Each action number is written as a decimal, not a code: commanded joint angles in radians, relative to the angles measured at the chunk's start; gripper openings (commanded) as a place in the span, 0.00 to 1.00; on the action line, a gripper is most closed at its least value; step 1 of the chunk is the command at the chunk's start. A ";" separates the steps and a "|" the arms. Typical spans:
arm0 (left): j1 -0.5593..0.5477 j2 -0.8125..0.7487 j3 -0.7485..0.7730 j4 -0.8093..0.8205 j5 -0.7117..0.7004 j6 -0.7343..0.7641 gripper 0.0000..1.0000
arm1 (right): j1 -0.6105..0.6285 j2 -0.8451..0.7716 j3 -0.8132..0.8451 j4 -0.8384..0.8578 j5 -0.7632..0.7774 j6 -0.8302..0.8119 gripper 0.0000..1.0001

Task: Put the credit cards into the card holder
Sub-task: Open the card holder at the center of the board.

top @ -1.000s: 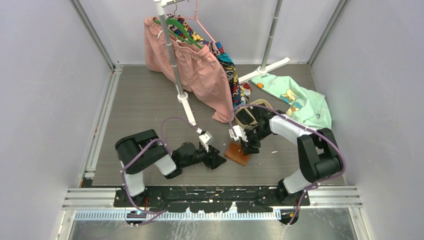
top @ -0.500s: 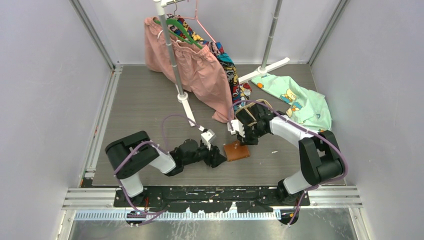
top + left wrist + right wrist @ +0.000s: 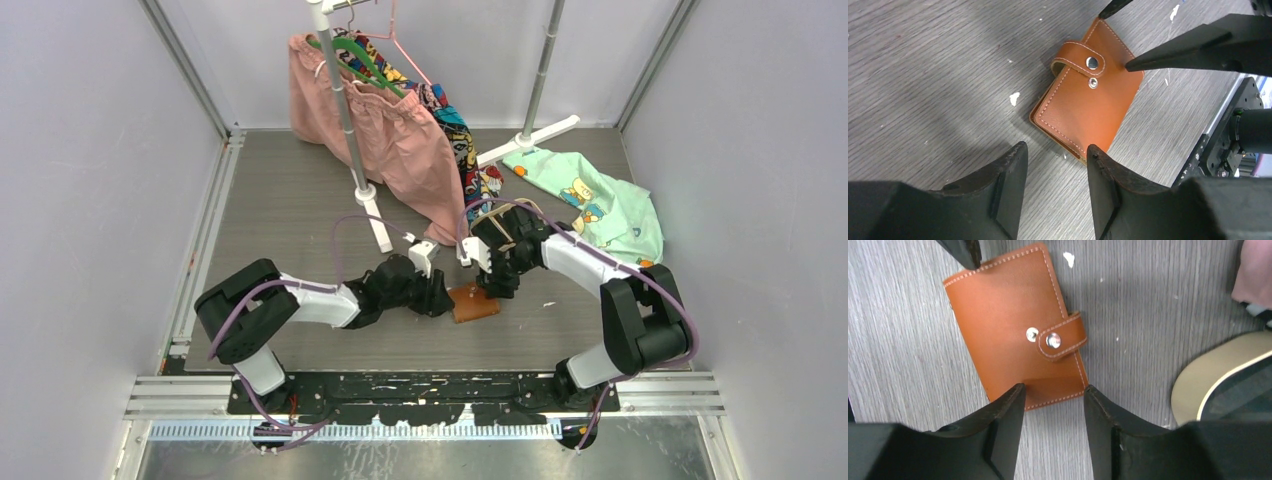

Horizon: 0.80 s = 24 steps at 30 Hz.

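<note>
Grey wood-grain table (image 3: pixel 290 200) in a white-walled enclosure, with pale flecks on its surface.

Item 1, holder (image 3: pixel 474 302): tan leather, folded shut. It lies flat on the table near the front, between the two grippers. The strap (image 3: pixel 1060 340) lies over the cover, but a second stud shows bare just beside it, so the snap looks undone. This is not certain.

Item 2, left gripper (image 3: pixel 1055 150): jaws apart with nothing between them, poised low at one short end of the holder. Whether it touches cannot be told.

Item 3, right gripper (image 3: pixel 1053 389): jaws apart and empty, above the opposite short end. Whether the fingers touch the leather cannot be told.

Item 4, tray (image 3: pixel 1193 375): oval and beige, near the right gripper and apart from the holder. The dark flat contents are probably the cards (image 3: pixel 1243 385). Their count and colours are hidden.

Item 5, background: a rack (image 3: pixel 345 110) with a pink garment (image 3: pixel 380 140) at the rear, and a mint shirt (image 3: pixel 600 205) lying at the right rear.

Step in hand (judged): opening the holder. Neither gripper carries a card, so the task looks to be at an early stage.

Next move calls for:
- One gripper pins the lower cover while the other catches the top cover or strap at its free edge and folds it back.
- Thin leather flat on the table gives little to pinch, so a fingertip must get under the edge without shoving the holder along.
- The pockets should lie exposed and steady before any card is fetched from the tray.
</note>
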 commanded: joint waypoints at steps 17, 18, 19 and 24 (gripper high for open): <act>0.024 0.050 0.074 -0.096 0.048 -0.070 0.44 | 0.106 0.000 0.013 -0.201 -0.020 -0.253 0.31; 0.024 0.049 0.076 -0.095 0.050 -0.070 0.44 | 0.135 -0.002 0.014 -0.196 -0.011 -0.246 0.30; 0.024 0.047 0.076 -0.096 0.049 -0.070 0.43 | 0.154 -0.005 0.015 -0.193 -0.019 -0.239 0.30; 0.025 0.012 0.070 -0.157 0.024 -0.034 0.40 | 0.144 -0.069 0.051 -0.178 0.004 -0.158 0.34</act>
